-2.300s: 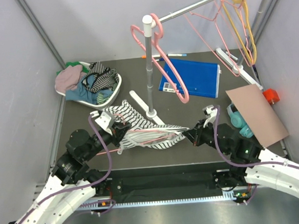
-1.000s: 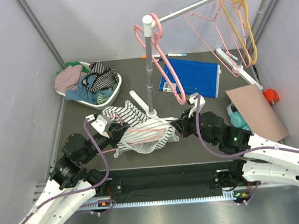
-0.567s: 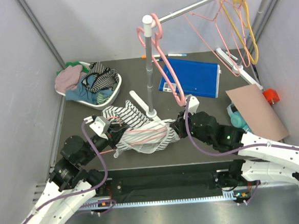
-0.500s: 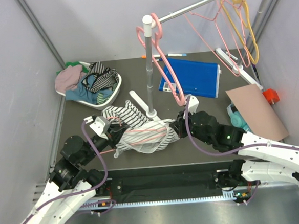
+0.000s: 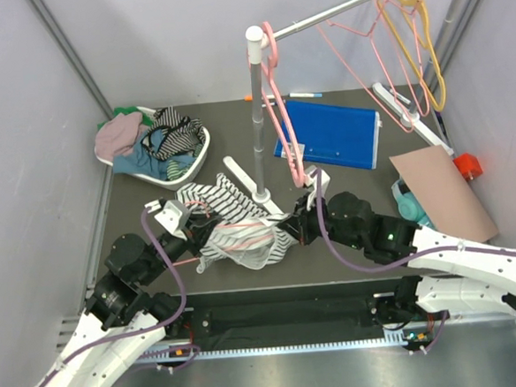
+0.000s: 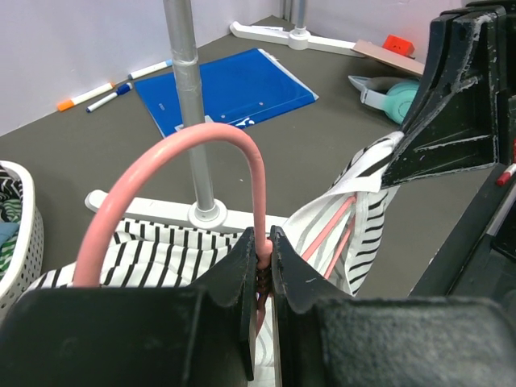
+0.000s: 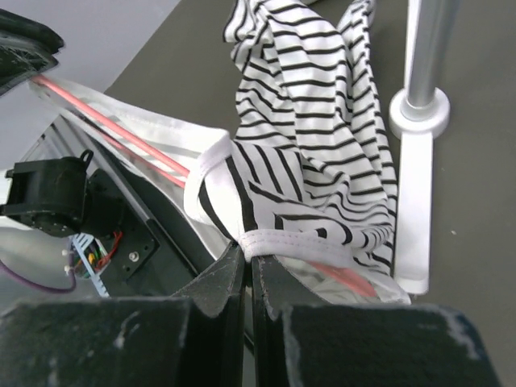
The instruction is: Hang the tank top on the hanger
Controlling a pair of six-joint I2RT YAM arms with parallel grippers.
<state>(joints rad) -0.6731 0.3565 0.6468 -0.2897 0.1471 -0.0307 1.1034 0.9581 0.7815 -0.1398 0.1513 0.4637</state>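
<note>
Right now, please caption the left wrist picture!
Left gripper clamps the pink hanger, its wire inside the striped tank top.

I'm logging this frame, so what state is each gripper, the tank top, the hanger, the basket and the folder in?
left gripper: shut on the hanger's neck, under the hook.
right gripper: shut on the tank top's edge band.
tank top: bunched around the hanger, stretched between the grippers.
hanger: held, its arms partly inside the fabric.
basket: heaped full.
blue folder: closed, lying flat.
</note>
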